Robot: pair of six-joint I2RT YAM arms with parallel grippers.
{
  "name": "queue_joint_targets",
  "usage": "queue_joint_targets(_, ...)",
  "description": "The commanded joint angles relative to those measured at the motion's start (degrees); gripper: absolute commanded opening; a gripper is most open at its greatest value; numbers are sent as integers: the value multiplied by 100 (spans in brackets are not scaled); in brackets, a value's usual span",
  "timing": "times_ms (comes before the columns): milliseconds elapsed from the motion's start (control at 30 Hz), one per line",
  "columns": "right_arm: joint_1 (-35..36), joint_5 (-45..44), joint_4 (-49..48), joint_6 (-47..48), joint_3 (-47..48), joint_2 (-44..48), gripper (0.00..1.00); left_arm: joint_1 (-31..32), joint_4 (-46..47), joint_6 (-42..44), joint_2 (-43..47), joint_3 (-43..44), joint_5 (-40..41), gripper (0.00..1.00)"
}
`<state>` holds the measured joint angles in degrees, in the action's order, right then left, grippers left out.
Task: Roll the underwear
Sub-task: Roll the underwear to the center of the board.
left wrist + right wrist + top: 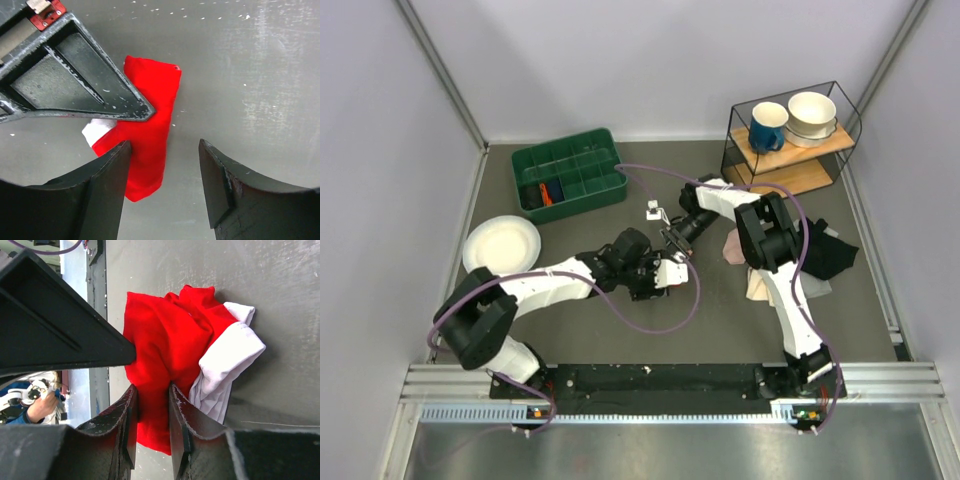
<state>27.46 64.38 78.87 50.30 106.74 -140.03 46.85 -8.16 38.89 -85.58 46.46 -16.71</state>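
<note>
The underwear (148, 131) is a bright red folded bundle on the grey table, with a white waistband (227, 360) bunched at one end. In the right wrist view my right gripper (151, 392) is shut on a fold of the red fabric (160, 335). In the left wrist view my left gripper (164, 150) is open just above the bundle; its left finger (107, 185) overlaps the fabric's edge. The right gripper's finger (75, 80) reaches in over the bundle. In the top view both grippers, left (665, 272) and right (678, 248), meet at mid-table and hide the underwear.
A green divided bin (570, 175) stands at the back left, with a white plate (502, 243) in front of it. A wire shelf (790, 150) with a blue mug (768, 125) and bowls (812, 115) is at the back right. A black garment (830, 255) and a pink-and-beige cloth (755, 282) lie at the right.
</note>
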Motion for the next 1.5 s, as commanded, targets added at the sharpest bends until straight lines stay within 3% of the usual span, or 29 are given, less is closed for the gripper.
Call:
queue_joint_targets(0,-31,-918,647,146,23,-306,24,8,-115,338,-204,355,256,62)
queue_joint_targets(200,-39,-954,647,146,5,-297,24,17,51,233,-284,373,291,59)
queue_joint_targets(433,-39,-980,638,146,22,-297,25,17,333,303,-11,162,291,64)
queue_joint_targets(733,-31,-963,630,164,-4,-271,25,17,44,479,-599,486,493,63)
queue_joint_targets(833,-39,-962,621,190,-4,-192,27,8,-290,426,-758,706,423,46)
queue_joint_targets(900,-48,-910,586,217,-21,-52,30,-27,-650,286,-889,926,248,19)
queue_joint_targets(1000,-127,-822,472,173,-39,264,37,-123,-1211,14,-1109,1260,28,0)
queue_joint_targets(1267,-601,-813,-642,-239,-530,1442,47,-905,-2602,-742,-1883,2288,-1544,0)
queue_joint_targets(1467,-988,-796,-1584,-303,-1382,2584,46,-1319,-3007,-1261,-2480,2657,-1888,0)
